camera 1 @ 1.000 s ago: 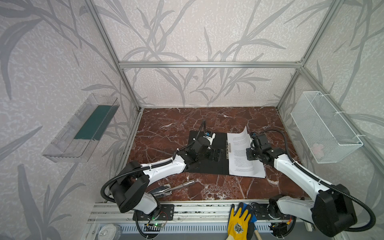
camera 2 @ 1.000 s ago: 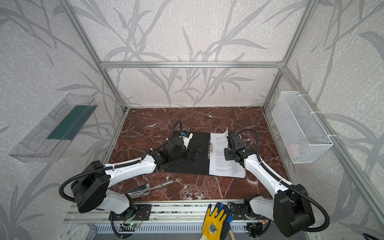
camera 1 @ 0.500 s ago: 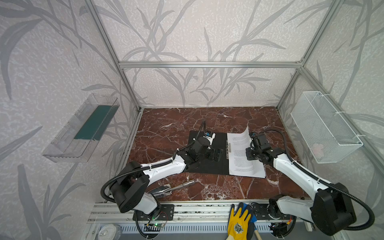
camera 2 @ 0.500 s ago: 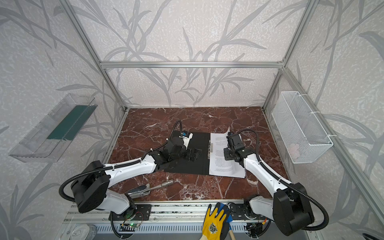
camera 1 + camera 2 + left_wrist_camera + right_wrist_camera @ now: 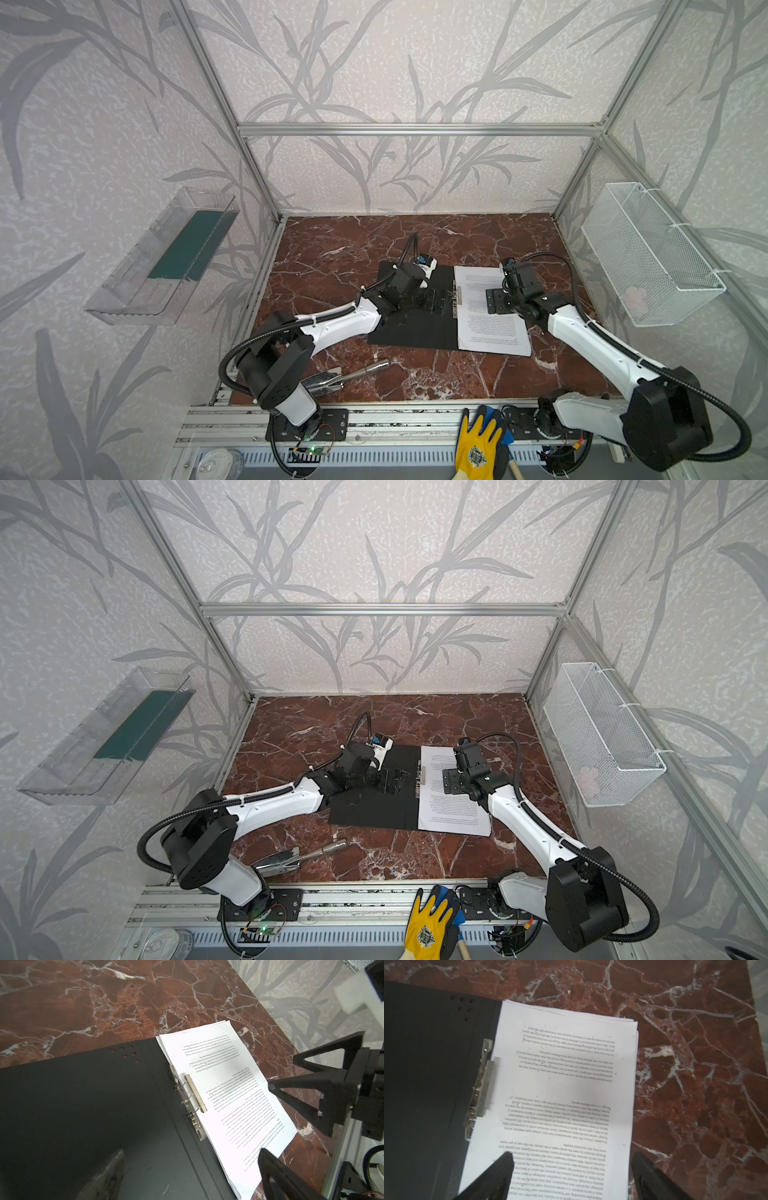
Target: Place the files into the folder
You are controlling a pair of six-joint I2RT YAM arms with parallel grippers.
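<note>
Releasing: spreading the right gripper (image 5: 572, 1161) wide over the files (image 5: 490, 324) after pinching shut a few seconds ago. Leaving the files stacked on the open folder's (image 5: 411, 332) 3 o'clock half, edge seemingly sitting under the clip (image 5: 195, 1096). Keeping the left gripper (image 5: 191, 1153) apart, empty, over the 9 o'clock half. Probably leaving only closing the folder.

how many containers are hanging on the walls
2: a clear plastic tray on the left wall with a dark green slab in it, and a white wire basket on the right wall. None seems hidden.
</note>
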